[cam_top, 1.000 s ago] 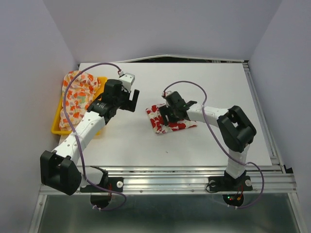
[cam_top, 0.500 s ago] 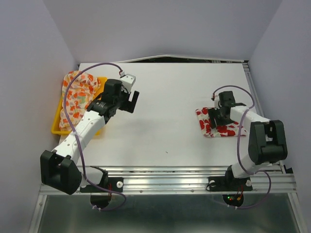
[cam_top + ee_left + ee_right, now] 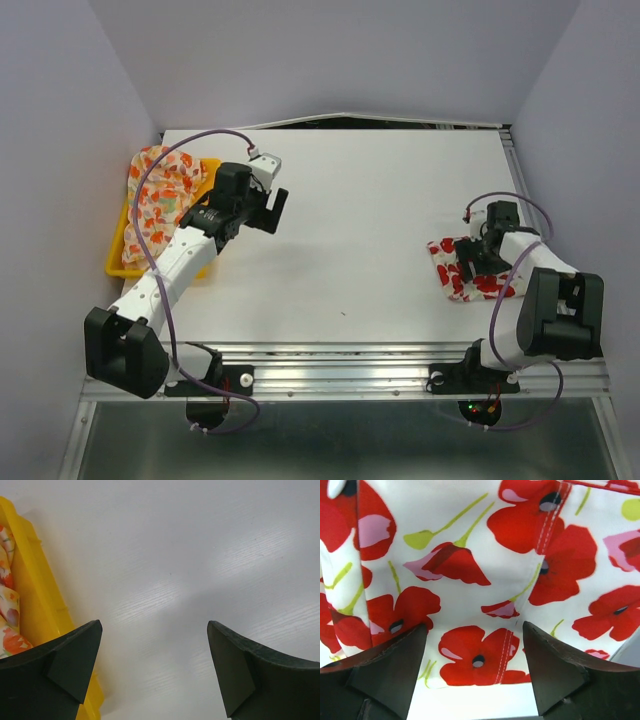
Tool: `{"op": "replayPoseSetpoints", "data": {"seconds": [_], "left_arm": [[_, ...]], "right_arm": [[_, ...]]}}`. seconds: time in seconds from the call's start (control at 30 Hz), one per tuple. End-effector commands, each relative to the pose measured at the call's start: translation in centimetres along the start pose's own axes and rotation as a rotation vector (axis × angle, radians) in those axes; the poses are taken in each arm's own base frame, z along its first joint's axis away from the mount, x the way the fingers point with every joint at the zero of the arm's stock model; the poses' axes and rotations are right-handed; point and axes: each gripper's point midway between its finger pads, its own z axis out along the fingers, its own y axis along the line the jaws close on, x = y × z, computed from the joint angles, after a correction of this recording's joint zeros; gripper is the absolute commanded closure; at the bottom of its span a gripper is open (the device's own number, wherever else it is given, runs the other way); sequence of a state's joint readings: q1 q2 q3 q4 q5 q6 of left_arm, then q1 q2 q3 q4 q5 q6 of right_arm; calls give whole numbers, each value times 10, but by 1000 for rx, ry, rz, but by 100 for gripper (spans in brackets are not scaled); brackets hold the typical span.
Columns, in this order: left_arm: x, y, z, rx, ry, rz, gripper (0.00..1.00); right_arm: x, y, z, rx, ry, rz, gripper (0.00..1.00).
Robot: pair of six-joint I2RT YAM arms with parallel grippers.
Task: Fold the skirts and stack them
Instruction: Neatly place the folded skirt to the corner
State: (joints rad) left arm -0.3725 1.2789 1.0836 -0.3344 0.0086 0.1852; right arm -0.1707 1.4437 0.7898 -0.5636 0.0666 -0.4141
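Observation:
The white skirt with large red flowers [image 3: 452,270] lies folded into a small flat packet near the table's right edge. My right gripper [image 3: 481,262] is down on top of it, jaws apart. In the right wrist view its fingers [image 3: 395,665] straddle flat cloth [image 3: 470,555], and nothing is pinched between them [image 3: 475,652]. The cream skirt with orange print [image 3: 160,195] lies crumpled in the yellow tray [image 3: 118,262] at the left. My left gripper [image 3: 272,210] hovers wide open just right of the tray, over bare table [image 3: 155,650]; tray wall [image 3: 35,595] and cream skirt [image 3: 7,605] show at its left.
The white table [image 3: 350,200] ends in a metal rail at the front and right, and the folded skirt sits close to the right rail [image 3: 540,250]. Grey walls close in the left and right sides. Purple cables loop over both arms.
The right gripper has slid from the table's middle to its right side, and the folded red-flower skirt has moved with it. The left arm has stayed still.

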Motion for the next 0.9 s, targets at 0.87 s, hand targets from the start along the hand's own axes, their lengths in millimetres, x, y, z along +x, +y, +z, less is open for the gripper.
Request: {"op": "replayPoseSetpoints", "data": {"seconds": [0.87], "left_arm": [[1, -14, -56, 135, -136, -37, 2]], "right_arm": [[-121, 154, -137, -642, -473, 33, 0]]}}
